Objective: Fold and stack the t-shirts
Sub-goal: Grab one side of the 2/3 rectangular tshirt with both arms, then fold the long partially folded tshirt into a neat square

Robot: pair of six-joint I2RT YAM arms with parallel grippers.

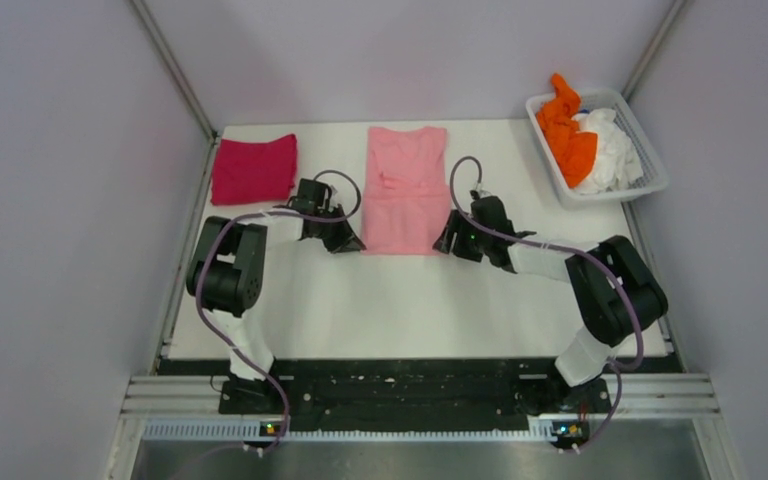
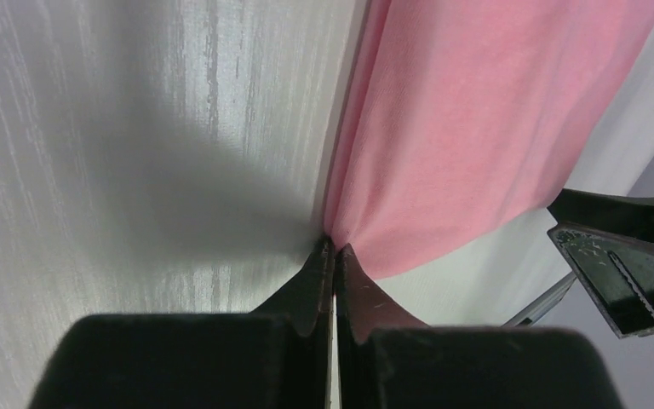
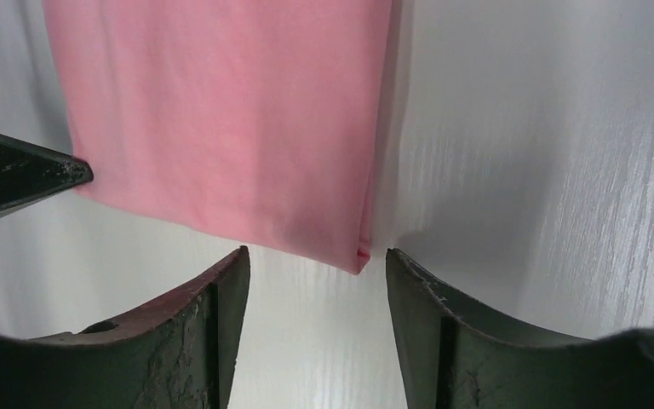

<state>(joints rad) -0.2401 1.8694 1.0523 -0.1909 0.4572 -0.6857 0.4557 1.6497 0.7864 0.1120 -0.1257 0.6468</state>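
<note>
My left claw [image 2: 335,248] is clamped on the pink shirt's [image 2: 477,119] corner. My right claw [image 3: 316,254] stands open, straddling the other.

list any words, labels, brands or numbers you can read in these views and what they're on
None: no view shows any readable text.
pink shirt: plain, no print or tag showing.
red shirt: plain, no print.
orange shirt and white shirt: crumpled, no print visible.
basket: no label showing.
</note>
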